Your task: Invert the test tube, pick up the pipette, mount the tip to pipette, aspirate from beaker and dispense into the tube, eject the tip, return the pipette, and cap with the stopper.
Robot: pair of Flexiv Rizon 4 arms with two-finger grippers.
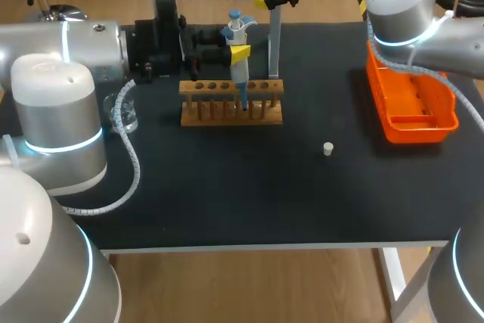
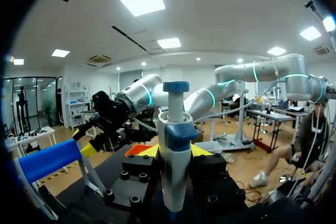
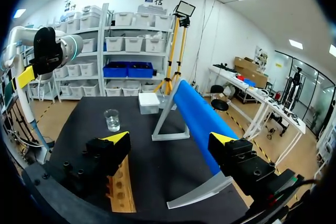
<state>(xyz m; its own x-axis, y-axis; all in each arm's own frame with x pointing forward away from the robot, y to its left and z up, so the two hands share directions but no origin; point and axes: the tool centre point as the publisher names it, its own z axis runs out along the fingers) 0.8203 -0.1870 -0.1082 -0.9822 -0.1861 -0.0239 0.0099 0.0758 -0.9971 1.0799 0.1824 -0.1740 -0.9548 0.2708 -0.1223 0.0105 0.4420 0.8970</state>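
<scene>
The stopper (image 1: pixel 327 149) lies at 4 o'clock of the wooden rack (image 1: pixel 231 115). Over the rack, the left gripper (image 1: pixel 234 52) pinches the pipette (image 1: pixel 240 73), its point down but clear of the holes. This isn't dispensing yet, so keep the pipette vertical and don't plunge. Farthest, the right gripper (image 3: pixel 170 139) hangs spread and empty.
</scene>
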